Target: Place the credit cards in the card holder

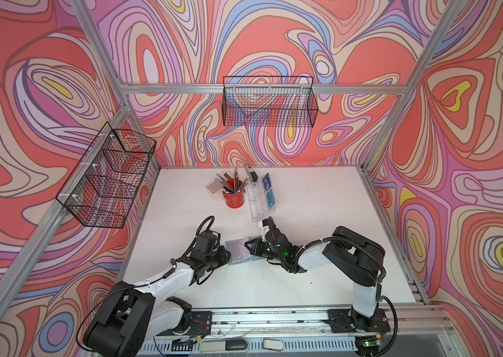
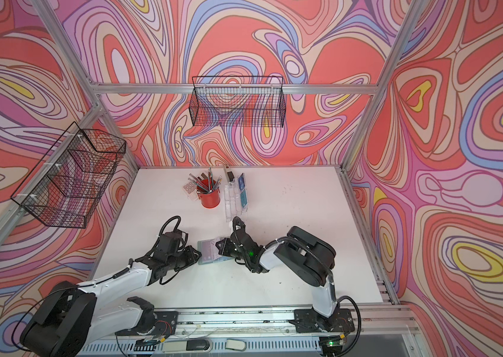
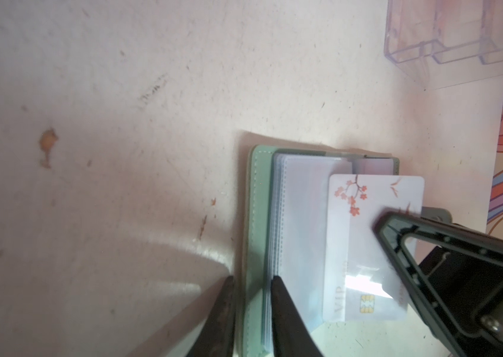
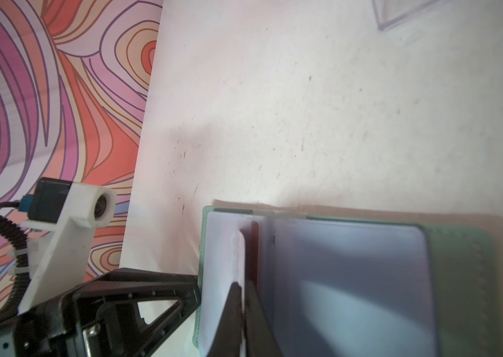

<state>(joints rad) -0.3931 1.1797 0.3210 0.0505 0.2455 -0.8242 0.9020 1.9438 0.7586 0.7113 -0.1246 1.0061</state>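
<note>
Credit cards like these are likely handling as thin, stiff, light and slick plates. One pale card (image 3: 361,247) with a blossom print and VIP lettering is hanging flat over the open card holder (image 3: 256,197). A blue card (image 1: 266,183) and a teal card (image 1: 271,197) are standing in the clear stand (image 1: 256,204).

The card holder is lying open on the table (image 1: 321,247), near the clear stand on its side toward the arms' bases. The right gripper (image 4: 242,290) is reaching in from the side nearer the clear stand, its jaws pressing together on the pale card close to one edge. The card's opposite edge appears to be slipping under a clear sleeve (image 3: 306,201).

The left gripper (image 3: 252,278) is sitting at the holder's far side from the clear stand. Its jaws are standing narrowly apart with the green cover's edge between them, and I cannot tell whether they are pinching it.

The card is probably stiff enough to be pushed from its trailing edge. An off-centre pinch on such smooth plastic is risking a pivot, so a hold nearer the middle of that edge is looking safer. The sleeves are looking soft and floppy, likely to buckle at the mouth. The holder seems light enough to slide, so pinning its cover edge, clear of the sleeve mouth, is making sense.
</note>
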